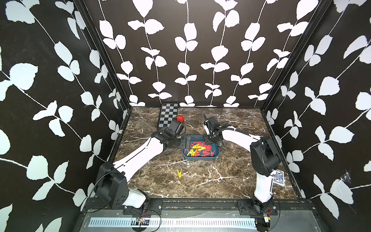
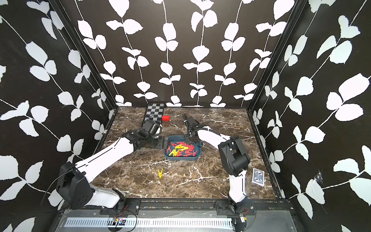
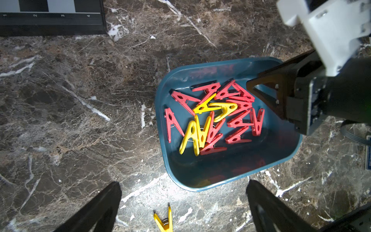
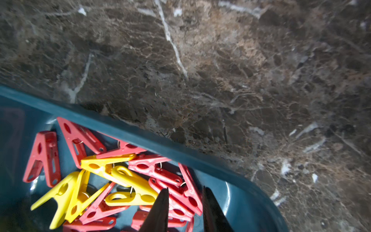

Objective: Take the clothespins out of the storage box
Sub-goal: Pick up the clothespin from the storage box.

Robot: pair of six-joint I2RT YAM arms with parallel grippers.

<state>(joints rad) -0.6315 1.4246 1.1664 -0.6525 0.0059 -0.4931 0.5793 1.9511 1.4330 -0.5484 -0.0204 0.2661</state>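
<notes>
Storage box (image 1: 200, 158), blue and low, sits in the middle of the brown table (image 1: 220, 180). The left claw (image 3: 183, 183) hangs wide apart at its edge. The right claw (image 4: 185, 188) dips inside, nearly together around a red clothespin (image 4: 187, 198); I cannot tell if it pinches. Red and yellow clothespins (image 1: 198, 149) lie piled in the box. One yellow clothespin (image 1: 179, 173) lies outside on the table.

Three black walls (image 1: 200, 50) printed with white leafy vines close in a brown marble bench (image 1: 200, 180) veined with white. Black posts (image 1: 104, 60) run up the two back corners. A black rail (image 1: 200, 202) edges the bench's front.
</notes>
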